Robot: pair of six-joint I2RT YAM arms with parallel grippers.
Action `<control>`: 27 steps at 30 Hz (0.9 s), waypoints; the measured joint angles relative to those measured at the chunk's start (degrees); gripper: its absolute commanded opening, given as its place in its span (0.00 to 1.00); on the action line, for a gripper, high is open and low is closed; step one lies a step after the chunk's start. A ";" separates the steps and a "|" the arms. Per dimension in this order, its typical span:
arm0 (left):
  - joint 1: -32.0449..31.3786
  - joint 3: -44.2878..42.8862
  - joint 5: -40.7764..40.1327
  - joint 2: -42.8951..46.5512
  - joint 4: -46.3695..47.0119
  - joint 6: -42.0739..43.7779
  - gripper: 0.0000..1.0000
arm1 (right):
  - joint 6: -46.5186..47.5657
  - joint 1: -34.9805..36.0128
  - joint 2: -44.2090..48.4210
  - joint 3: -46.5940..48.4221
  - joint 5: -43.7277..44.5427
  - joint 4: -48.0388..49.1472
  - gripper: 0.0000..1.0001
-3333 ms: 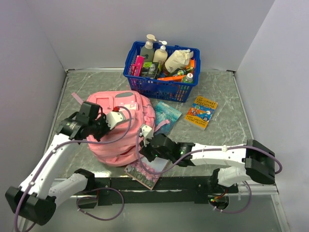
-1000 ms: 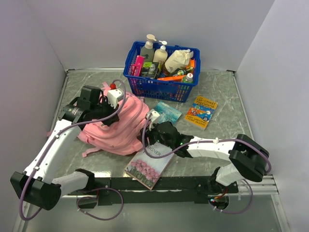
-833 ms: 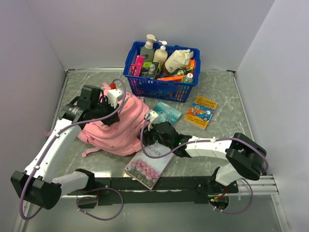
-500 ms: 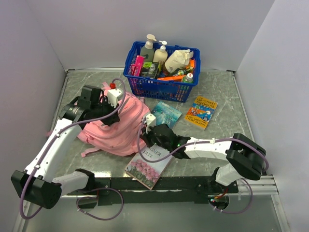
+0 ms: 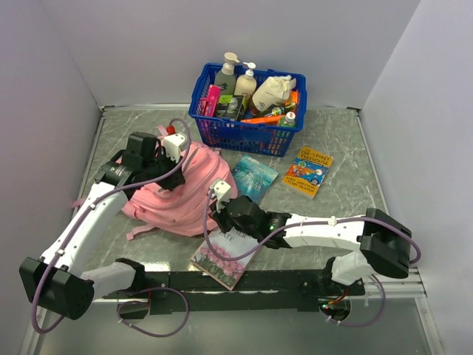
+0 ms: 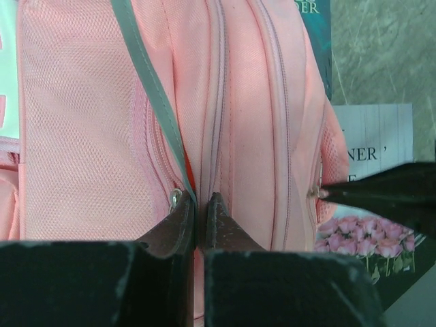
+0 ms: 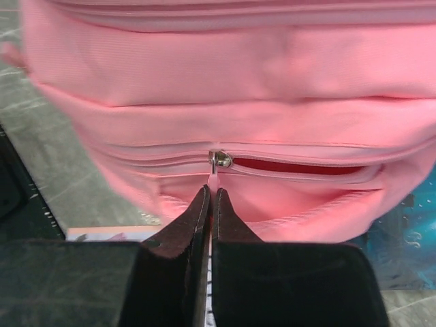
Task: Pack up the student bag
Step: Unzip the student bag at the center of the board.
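Observation:
The pink student bag (image 5: 177, 200) lies on the table's left half. My left gripper (image 5: 168, 177) is over its middle. In the left wrist view that gripper (image 6: 201, 204) is shut on the bag's grey strap (image 6: 146, 75), beside a small metal ring (image 6: 177, 199). My right gripper (image 5: 220, 209) is at the bag's near right edge. The right wrist view shows this gripper (image 7: 212, 194) shut on the pink zip pull below the metal slider (image 7: 219, 161). Right of the slider the zip gapes, showing red lining (image 7: 300, 165).
A blue basket (image 5: 214, 118) of bottles stands at the back. A teal book (image 5: 253, 176) and an orange-blue book (image 5: 309, 171) lie right of the bag. A notebook with pink flowers (image 5: 222, 259) lies under my right arm at the near edge.
My right gripper has shut on the zip pull and shifted a little left and nearer. The left gripper has kept its hold, and the bag has barely moved in the last second.

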State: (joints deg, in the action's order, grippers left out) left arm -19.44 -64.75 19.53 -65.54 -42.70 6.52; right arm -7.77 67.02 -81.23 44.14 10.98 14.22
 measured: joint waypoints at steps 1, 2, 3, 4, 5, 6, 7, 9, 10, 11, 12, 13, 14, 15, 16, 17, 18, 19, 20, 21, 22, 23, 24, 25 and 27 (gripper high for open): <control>-0.09 0.20 -0.13 -0.22 0.55 -0.61 0.01 | 0.00 0.63 0.13 0.52 0.17 -0.74 0.00; -0.22 0.26 -0.42 -0.46 0.98 -1.36 0.01 | 0.02 1.11 0.28 0.96 0.42 -1.66 0.00; -0.68 0.39 -0.79 -0.94 1.70 -1.99 0.01 | 0.00 1.62 0.52 1.20 0.63 -2.40 0.00; -1.09 0.50 -1.16 -1.38 2.19 -2.60 0.01 | 0.00 2.08 0.76 1.44 1.07 -3.28 0.00; -1.60 0.66 -1.62 -1.84 2.60 -2.97 0.01 | -0.02 2.43 0.98 1.64 1.38 -4.13 0.00; -2.21 0.81 -2.43 -2.34 3.06 -3.69 0.01 | -0.02 2.86 1.27 1.84 1.68 -5.16 0.00; -2.78 0.87 -3.23 -2.86 3.45 -4.42 0.01 | -0.07 3.26 1.46 1.99 1.68 -6.10 0.00; -3.67 1.09 -4.46 -3.69 4.85 -5.66 0.01 | -0.09 4.20 1.60 2.62 1.70 -7.63 0.00; -4.35 1.16 -5.09 -4.11 5.64 -6.45 0.01 | -0.04 4.76 1.60 3.28 1.86 -8.50 0.00; -4.76 1.16 -5.53 -4.33 6.01 -6.97 0.01 | -0.02 5.27 1.60 4.02 2.23 -9.51 0.00; -5.33 1.16 -6.25 -4.50 6.40 -7.65 0.01 | 0.00 5.68 1.60 4.76 2.73 -10.27 0.00; -5.75 1.16 -6.93 -4.61 6.69 -8.11 0.01 | 0.00 6.01 1.60 5.38 3.23 -10.99 0.00; -6.05 1.16 -7.72 -4.61 6.88 -8.66 0.01 | 0.00 6.23 1.60 5.90 3.93 -11.91 0.00; -6.29 1.16 -8.48 -4.61 6.97 -9.14 0.01 | -0.04 6.43 1.60 6.60 4.61 -12.92 0.00; -6.45 1.16 -9.18 -4.66 7.06 -9.46 0.01 | -0.02 6.54 1.60 7.02 5.05 -13.38 0.00; -6.56 1.16 -9.64 -4.70 7.23 -9.88 0.01 | -0.04 6.69 1.60 7.54 5.44 -14.01 0.00; -6.64 1.11 -9.97 -4.85 7.34 -10.32 0.01 | -0.04 6.75 1.57 8.02 5.73 -14.73 0.00; -6.69 1.01 -10.14 -5.03 7.37 -10.69 0.01 | -0.04 6.84 1.49 8.55 6.05 -15.43 0.00; -6.71 0.76 -10.34 -5.29 7.32 -10.95 0.01 | -0.04 6.91 1.29 9.01 6.25 -15.85 0.00; -6.73 0.35 -10.40 -5.66 7.23 -11.26 0.01 | -0.04 7.02 0.85 9.66 6.47 -16.39 0.00; -6.75 -0.59 -10.47 -6.34 6.82 -11.67 0.01 | -0.07 7.26 0.09 10.40 6.56 -16.61 0.00; -6.75 -1.55 -10.47 -6.93 6.51 -11.98 0.01 | -0.04 7.52 -0.74 10.91 6.60 -16.65 0.00; -6.75 -2.43 -10.45 -7.45 6.27 -12.24 0.01 | -0.04 7.78 -1.53 11.34 6.58 -16.68 0.00; -6.78 -3.52 -10.38 -8.07 5.68 -12.46 0.01 | 0.04 8.13 -2.71 11.98 6.58 -16.65 0.00; -6.80 -5.77 -10.29 -9.25 4.59 -13.27 0.01 | 0.68 8.94 -6.23 14.01 6.64 -16.41 0.00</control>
State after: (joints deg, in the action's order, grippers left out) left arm -26.24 -70.52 9.23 -74.78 -38.11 -6.74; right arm -7.09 75.96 -87.46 58.15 17.63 -2.20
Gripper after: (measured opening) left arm 0.058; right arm 0.021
